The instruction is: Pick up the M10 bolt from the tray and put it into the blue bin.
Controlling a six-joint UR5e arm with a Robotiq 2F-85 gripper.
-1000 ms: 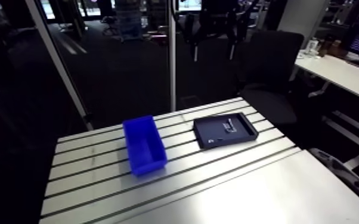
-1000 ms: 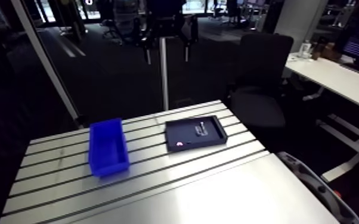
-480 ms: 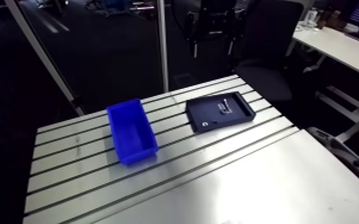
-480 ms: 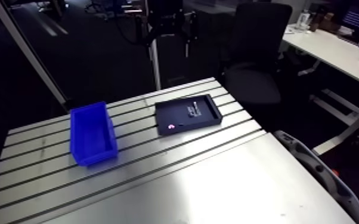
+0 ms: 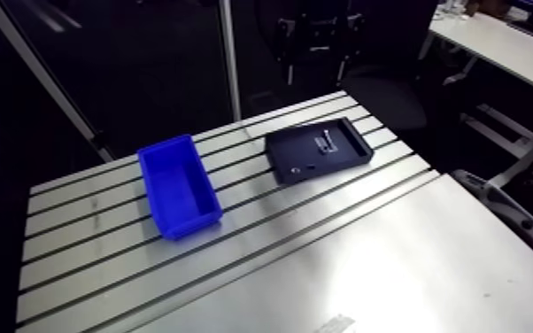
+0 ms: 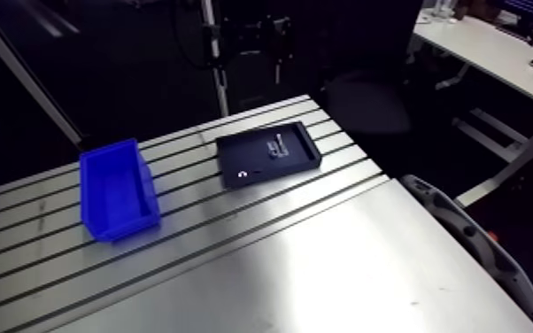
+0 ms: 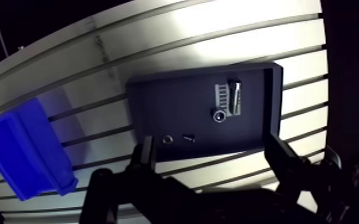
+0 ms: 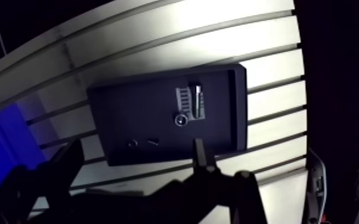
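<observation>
M10 bolt (image 7: 223, 97) inside dark tray (image 7: 161, 101), tool (image 7: 214, 156) wide apart and empty above.

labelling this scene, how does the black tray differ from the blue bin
The blue bin is bright blue; the tray is black. The blue bin has tall walls, while the tray is shallow with a low rim. The tray holds small parts; the blue bin looks empty. Both sit on the slotted table, apart from each other.

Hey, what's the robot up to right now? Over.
Hand open, over the black tray. Bolt lies in tray among small parts. Path to blue bin unobstructed.
</observation>
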